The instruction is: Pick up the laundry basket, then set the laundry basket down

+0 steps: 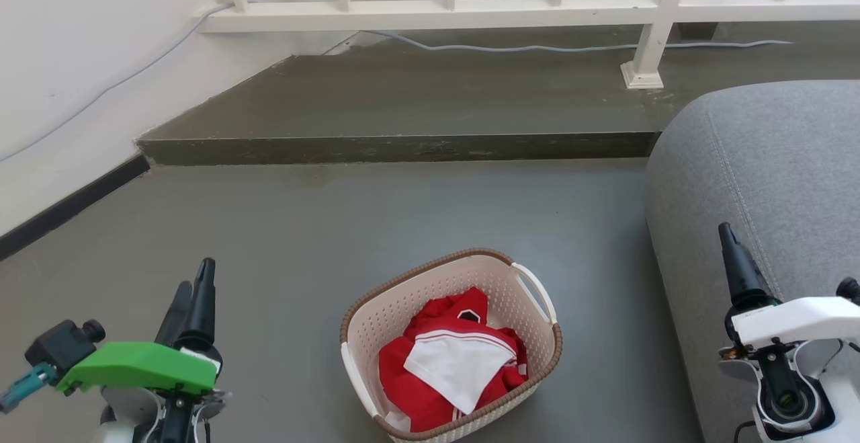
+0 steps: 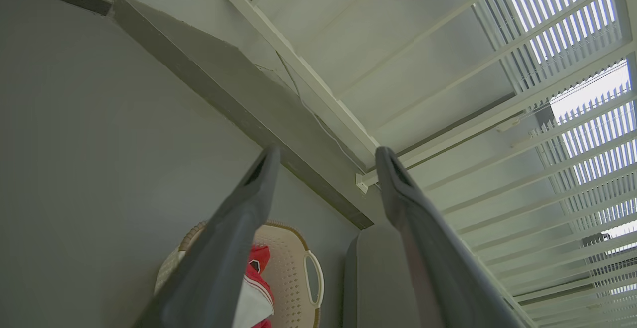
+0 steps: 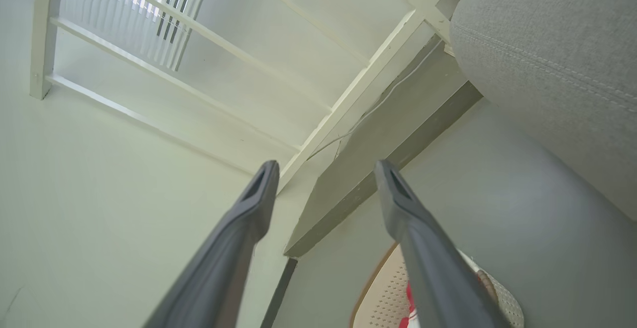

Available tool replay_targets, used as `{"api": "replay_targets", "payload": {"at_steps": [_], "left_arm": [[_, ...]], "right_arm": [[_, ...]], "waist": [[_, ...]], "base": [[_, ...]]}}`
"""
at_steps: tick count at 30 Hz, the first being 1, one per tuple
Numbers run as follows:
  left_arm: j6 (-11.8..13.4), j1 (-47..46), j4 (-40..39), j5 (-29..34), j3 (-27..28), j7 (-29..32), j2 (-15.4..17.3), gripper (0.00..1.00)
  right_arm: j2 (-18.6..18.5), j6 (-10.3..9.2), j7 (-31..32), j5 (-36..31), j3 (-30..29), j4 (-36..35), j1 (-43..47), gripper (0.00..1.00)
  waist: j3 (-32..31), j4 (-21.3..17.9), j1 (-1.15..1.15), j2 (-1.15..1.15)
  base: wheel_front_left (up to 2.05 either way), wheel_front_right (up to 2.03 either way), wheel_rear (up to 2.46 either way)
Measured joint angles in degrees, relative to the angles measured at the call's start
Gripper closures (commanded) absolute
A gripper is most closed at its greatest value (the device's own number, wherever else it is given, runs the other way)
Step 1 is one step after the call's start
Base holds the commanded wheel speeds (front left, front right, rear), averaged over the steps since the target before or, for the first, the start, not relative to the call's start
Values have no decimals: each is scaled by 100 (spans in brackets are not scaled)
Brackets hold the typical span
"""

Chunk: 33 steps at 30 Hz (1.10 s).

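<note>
Head view: the laundry basket (image 1: 403,308) stands on the floor between the grippers, to the right of the left gripper (image 1: 195,277) and to the left of the right gripper (image 1: 729,241). Its long axis runs diagonally, so one handle end faces each gripper. Neither arm is clearly nearer.

Left wrist view: the fingers are parted and empty, with the basket low behind the left finger.

Right wrist view: the fingers are parted and empty, with the basket low behind the right finger.

The laundry basket (image 1: 485,280) is a cream-white, perforated plastic tub, rounded rectangular, with a brown woven-look rim (image 1: 423,266) and a white handle (image 1: 535,290) on each short side. It stands upright on the grey floor (image 1: 376,228), turned at a slant, near the grey sofa (image 1: 759,160) but apart from it. Crumpled red and white garments (image 1: 450,362) lie inside, below the rim.
</note>
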Motion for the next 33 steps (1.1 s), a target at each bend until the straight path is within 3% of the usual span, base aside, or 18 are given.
{"api": "replay_targets", "payload": {"at_steps": [15, 33], "left_arm": [[288, -112, -268, 1619, -430, -300, 188, 0], [513, -109, -308, 3020, -932, -652, 236, 0]], "right_arm": [[-221, -264, -303, -1605, 487, -168, -44, 0], [-332, -510, -658, -3060, 907, -98, -29, 0]], "waist": [[-24, 36, 0, 0], [-65, 75, 0, 0]], "base": [[0, 0, 0], [0, 0, 0]]}}
